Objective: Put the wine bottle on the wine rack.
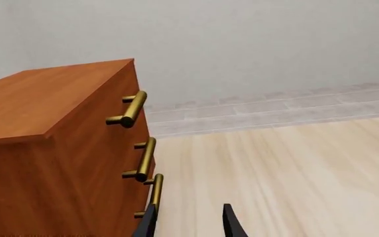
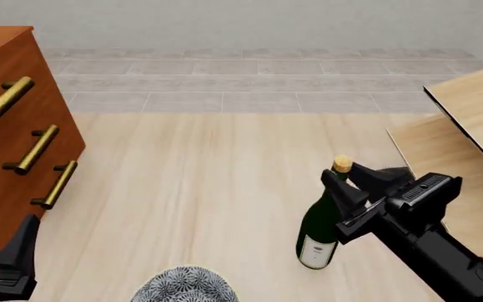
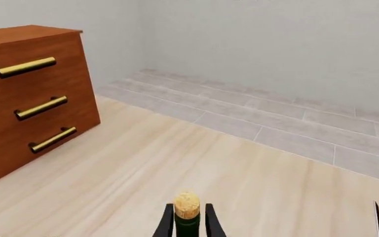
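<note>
A patterned grey object (image 2: 184, 284) sits at 6 o'clock. The right gripper (image 2: 348, 186) clamps the neck of the bottle (image 2: 319, 229), upright on the worktop (image 2: 199, 182). Rack (image 2: 468, 126) at 3 o'clock. Left gripper (image 1: 188, 222) parted, empty, beside the cabinet (image 2: 11, 145).

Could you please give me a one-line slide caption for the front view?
Right pincer grips the wine bottle by its neck, beside the wine rack.

Bare table (image 2: 199, 170) lies open between the drawer cabinet (image 2: 11, 145) (far left) and the wine rack (image 2: 468, 119).
</note>
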Robot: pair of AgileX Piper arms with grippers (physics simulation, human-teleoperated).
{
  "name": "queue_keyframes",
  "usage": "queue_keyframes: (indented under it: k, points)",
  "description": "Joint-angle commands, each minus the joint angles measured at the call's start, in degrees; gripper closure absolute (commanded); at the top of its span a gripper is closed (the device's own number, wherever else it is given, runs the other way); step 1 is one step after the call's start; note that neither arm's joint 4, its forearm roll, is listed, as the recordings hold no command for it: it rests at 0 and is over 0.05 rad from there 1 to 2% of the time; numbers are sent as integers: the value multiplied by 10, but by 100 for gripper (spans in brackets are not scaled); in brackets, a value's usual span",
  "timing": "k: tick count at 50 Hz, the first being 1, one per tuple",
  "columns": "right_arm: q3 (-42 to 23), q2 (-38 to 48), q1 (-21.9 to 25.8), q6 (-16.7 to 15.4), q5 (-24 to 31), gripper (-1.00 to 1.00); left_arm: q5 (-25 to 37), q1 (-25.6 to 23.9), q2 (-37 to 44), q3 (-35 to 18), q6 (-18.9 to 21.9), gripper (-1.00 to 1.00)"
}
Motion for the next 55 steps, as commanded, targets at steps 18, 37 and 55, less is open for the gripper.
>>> queue_keyframes:
  k: [18,37,55]
  points:
    - [-1,-22,-2,-1,13,100,9,0,-5,2,-1,-100]
    - [-28,-123,2,1,117,100,-4,-4,6,2,-4,-100]
    - [-71,-178,-30,-3,212,100,1,-3,-4,2,-13,-100]
